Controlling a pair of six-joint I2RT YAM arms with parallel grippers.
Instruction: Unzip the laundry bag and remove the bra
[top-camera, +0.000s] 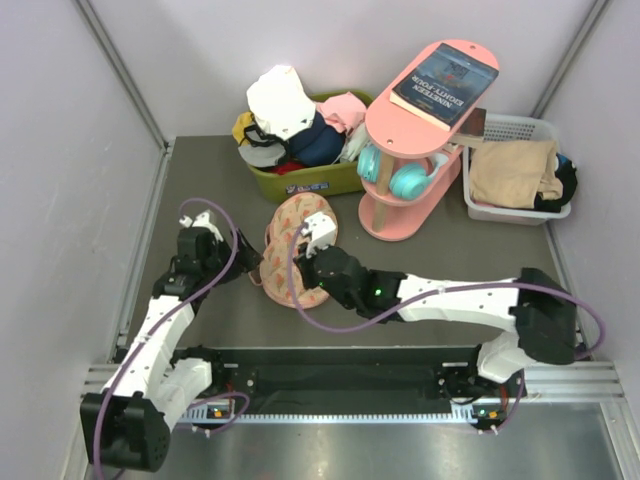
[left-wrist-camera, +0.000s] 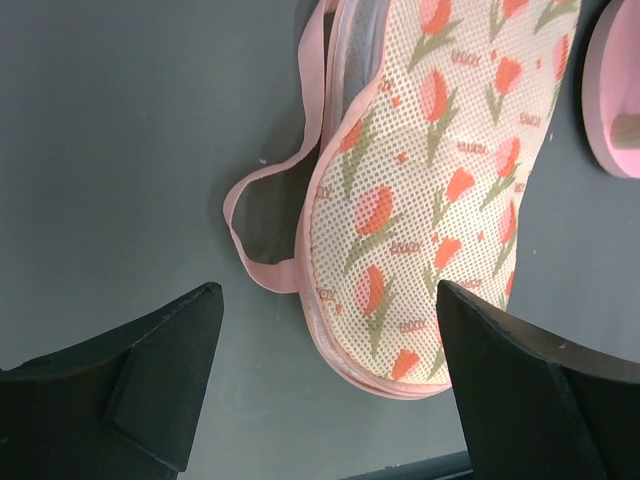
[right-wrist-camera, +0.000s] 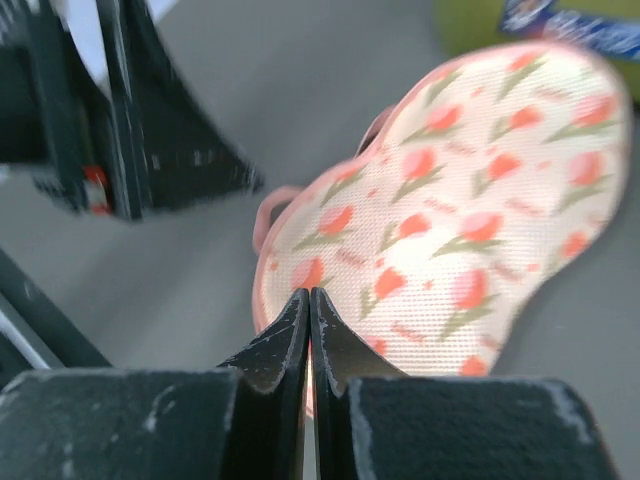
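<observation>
The laundry bag (top-camera: 290, 245), oval peach mesh with orange-red tulip prints and pink zip trim, lies mid-table. It fills the left wrist view (left-wrist-camera: 430, 180), its thin pink loop (left-wrist-camera: 260, 215) trailing on the mat. My left gripper (left-wrist-camera: 328, 288) is open, its fingers on either side of the bag's near end and apart from it; it also shows in the top view (top-camera: 250, 268). My right gripper (right-wrist-camera: 310, 292) is shut, its tips over the bag's printed mesh; nothing shows between them. It hovers well above the bag. The bra is hidden.
A green bin (top-camera: 300, 182) heaped with clothes stands behind the bag. A pink two-tier shelf (top-camera: 420, 195) holds a book (top-camera: 445, 85) and teal headphones (top-camera: 395, 175). A white basket (top-camera: 510, 210) with a tan cloth (top-camera: 512, 170) is at the back right.
</observation>
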